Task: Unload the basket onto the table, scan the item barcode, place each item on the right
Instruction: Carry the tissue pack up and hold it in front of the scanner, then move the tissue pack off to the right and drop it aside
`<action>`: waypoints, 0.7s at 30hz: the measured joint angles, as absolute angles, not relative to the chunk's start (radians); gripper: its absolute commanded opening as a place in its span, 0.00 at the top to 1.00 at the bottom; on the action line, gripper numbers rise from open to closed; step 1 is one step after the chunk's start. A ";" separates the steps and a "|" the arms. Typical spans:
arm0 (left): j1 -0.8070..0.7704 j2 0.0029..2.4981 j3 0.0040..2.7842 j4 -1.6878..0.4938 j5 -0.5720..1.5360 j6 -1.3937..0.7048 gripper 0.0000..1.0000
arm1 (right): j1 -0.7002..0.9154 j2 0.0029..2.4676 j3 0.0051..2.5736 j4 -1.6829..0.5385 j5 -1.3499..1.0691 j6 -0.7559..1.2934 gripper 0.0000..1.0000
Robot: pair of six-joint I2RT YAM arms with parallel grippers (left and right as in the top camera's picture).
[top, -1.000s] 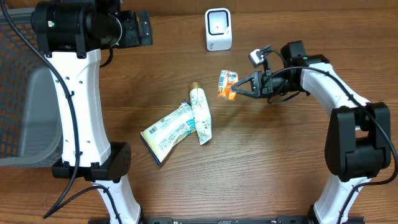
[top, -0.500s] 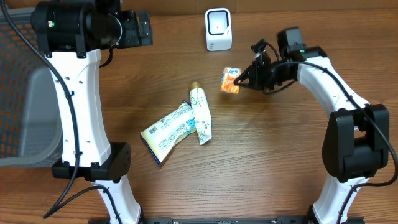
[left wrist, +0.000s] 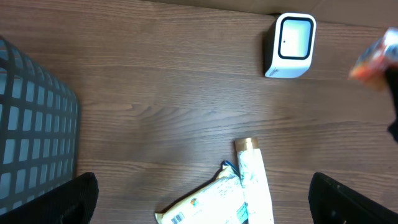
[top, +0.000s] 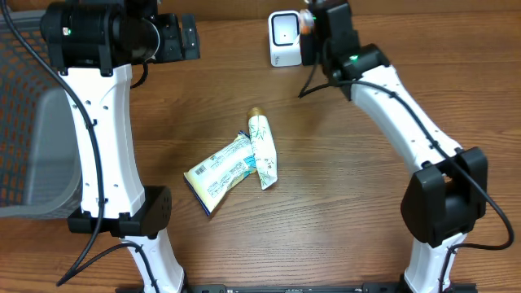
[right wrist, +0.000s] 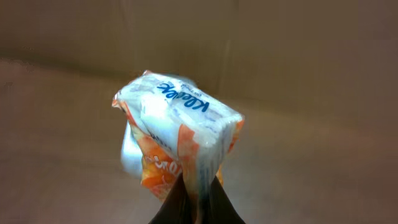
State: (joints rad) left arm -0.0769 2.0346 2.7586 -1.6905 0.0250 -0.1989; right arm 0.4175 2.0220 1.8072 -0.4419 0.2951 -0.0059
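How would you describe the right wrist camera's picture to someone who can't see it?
A small tissue pack, white and orange with blue Kleenex lettering, fills the middle of the picture, pinched at its bottom edge by the right gripper. Behind it there is the blurred white scanner against a brown background.

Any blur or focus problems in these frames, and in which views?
Left wrist: the tissue pack is a smeared streak at the right edge, while the scanner is crisp. Right wrist: the pack's Kleenex lettering is readable, the background soft. Overhead: sharp except for the moving right gripper and tissue pack, even light.
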 measured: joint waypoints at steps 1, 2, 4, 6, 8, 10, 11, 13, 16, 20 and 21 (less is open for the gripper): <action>-0.077 2.035 2.759 -1.691 0.025 -0.199 0.00 | 0.429 2.026 1.807 -0.381 0.330 -0.071 0.96; -0.077 2.035 2.759 -1.691 0.025 -0.199 0.00 | 0.437 2.033 1.808 -0.317 0.356 -0.144 0.96; -0.077 2.035 2.759 -1.691 0.025 -0.199 0.00 | 0.449 2.052 1.812 -0.223 0.395 -0.286 0.96; -0.077 2.035 2.759 -1.691 0.025 -0.199 0.00 | 0.455 2.080 1.814 -0.152 0.419 -0.429 0.96; -0.077 2.035 2.759 -1.691 0.025 -0.199 0.00 | 0.455 2.115 1.815 -0.113 0.435 -0.564 0.96; -0.077 2.035 2.759 -1.691 0.025 -0.199 0.00 | 0.455 2.163 1.815 -0.093 0.446 -0.719 0.96; -0.077 2.035 2.759 -1.691 0.025 -0.199 0.00 | 0.455 2.191 1.815 -0.089 0.450 -0.805 0.96; -0.077 2.035 2.759 -1.691 0.025 -0.199 0.00 | 0.455 2.239 1.815 -0.088 0.458 -0.936 0.96; -0.077 2.035 2.759 -1.691 0.025 -0.199 0.00 | 0.455 2.305 1.814 -0.044 0.480 -1.087 0.96; -0.077 2.035 2.759 -1.691 0.025 -0.199 0.00 | 0.455 2.333 1.811 0.025 0.504 -1.172 0.96; -0.077 2.035 2.759 -1.691 0.025 -0.199 0.00 | 0.455 2.333 1.811 0.051 0.510 -1.180 0.96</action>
State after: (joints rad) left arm -0.0769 2.0346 2.7586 -1.6905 0.0246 -0.1986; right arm 0.4553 2.3329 1.8111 0.0513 0.5102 -1.1801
